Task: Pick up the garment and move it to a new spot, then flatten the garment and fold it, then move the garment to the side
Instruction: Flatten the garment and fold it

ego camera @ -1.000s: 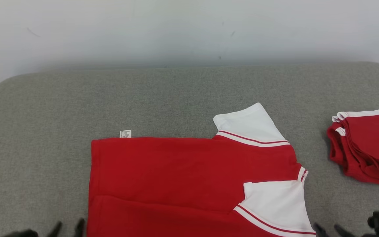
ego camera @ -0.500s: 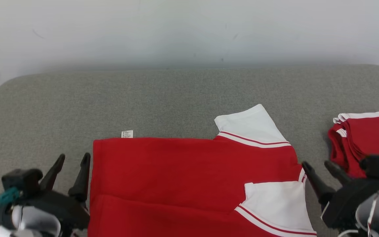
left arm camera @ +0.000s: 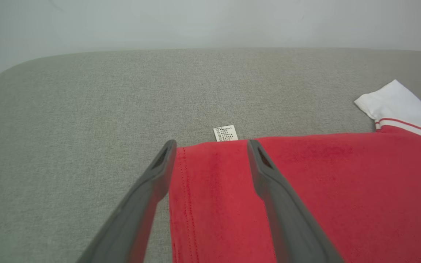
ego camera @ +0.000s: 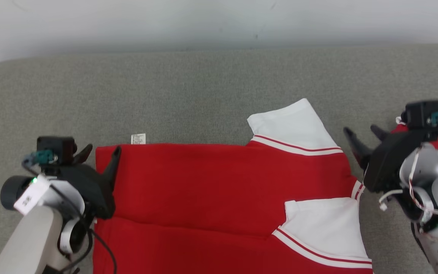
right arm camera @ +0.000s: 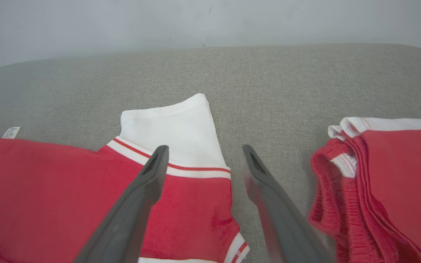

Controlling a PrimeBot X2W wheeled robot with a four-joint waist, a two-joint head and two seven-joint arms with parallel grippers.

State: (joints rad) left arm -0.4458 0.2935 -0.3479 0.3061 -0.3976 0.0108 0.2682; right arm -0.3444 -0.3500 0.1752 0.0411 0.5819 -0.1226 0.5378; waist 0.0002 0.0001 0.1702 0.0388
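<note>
Garment: red shirt with white sleeves, lying flat on the pad, filling the 6 o'clock half of the head view and running off its lower edge
Fold: near part doubled over, crease running 9 to 3 o'clock
Far sleeve: white, red-striped, juts out at the garment's 1 o'clock
Near sleeve: white, laid over the red body at 4 o'clock
Tag: small white label on the pad, at the garment's 11 o'clock corner
Left gripper: at the garment's 9 o'clock edge; jaws spread wide, holding nothing; one finger over bare pad, the other over red cloth; contact cannot be told
Right gripper: at the garment's 3 o'clock edge; jaws spread wide, empty; one finger over the far sleeve's stripe, the other over pad
Pile: folded red and white clothes, at 3 o'clock, apart from the garment
Pad: grey fabric, rounded corners
Wall: pale, at 12 o'clock
</note>
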